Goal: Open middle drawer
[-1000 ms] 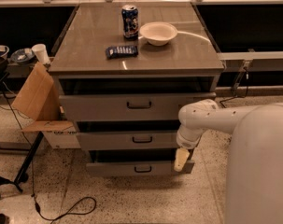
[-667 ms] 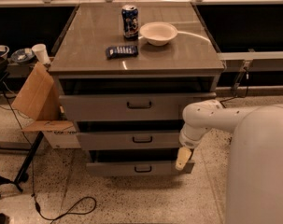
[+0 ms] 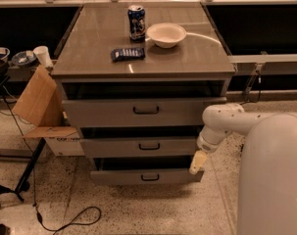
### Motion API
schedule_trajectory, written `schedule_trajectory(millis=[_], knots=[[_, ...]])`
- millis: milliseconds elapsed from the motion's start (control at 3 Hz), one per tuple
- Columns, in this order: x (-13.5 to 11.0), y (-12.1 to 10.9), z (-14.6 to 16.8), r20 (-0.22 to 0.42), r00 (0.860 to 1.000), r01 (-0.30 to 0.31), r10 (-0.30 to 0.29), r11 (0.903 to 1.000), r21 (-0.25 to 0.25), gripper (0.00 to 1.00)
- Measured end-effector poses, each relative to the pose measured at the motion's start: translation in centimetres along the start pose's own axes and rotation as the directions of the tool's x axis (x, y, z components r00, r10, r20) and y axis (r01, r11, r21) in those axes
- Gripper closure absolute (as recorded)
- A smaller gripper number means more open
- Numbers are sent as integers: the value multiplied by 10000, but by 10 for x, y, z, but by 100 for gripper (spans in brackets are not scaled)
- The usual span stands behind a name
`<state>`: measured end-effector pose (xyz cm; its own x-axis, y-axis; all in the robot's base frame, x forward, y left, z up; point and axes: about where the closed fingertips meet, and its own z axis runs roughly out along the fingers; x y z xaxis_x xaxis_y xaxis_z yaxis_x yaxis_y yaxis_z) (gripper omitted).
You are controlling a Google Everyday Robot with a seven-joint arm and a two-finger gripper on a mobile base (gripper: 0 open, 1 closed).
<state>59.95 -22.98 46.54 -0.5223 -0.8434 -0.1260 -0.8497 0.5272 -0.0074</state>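
Note:
The middle drawer point(image 3: 138, 147) is a low grey front panel with a small dark bar handle point(image 3: 149, 146) at its centre. It stands slightly out of the grey cabinet, between the taller top drawer point(image 3: 143, 111) and the bottom drawer point(image 3: 147, 176), which both stick out too. My gripper point(image 3: 197, 162) hangs at the end of the white arm, at the right end of the drawers, just below the middle drawer's right corner and above the bottom drawer's front. It is apart from the handle.
On the cabinet top stand a blue can point(image 3: 136, 22), a white bowl point(image 3: 166, 35) and a dark snack packet point(image 3: 128, 54). A cardboard box point(image 3: 42, 112) sits at the left. A black cable point(image 3: 64, 219) lies on the speckled floor. My white body point(image 3: 273, 175) fills the right.
My arm and gripper have shifted slightly to the right beside the drawers. The drawers have not visibly moved.

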Motion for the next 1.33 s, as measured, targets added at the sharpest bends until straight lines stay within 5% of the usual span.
schedule_trajectory(millis=[667,1333], knots=[[3,-8,7,78,9989,-466,466,9989,9,0],[24,-22,11,510,9798,-1943,1934,9809,125,0]])
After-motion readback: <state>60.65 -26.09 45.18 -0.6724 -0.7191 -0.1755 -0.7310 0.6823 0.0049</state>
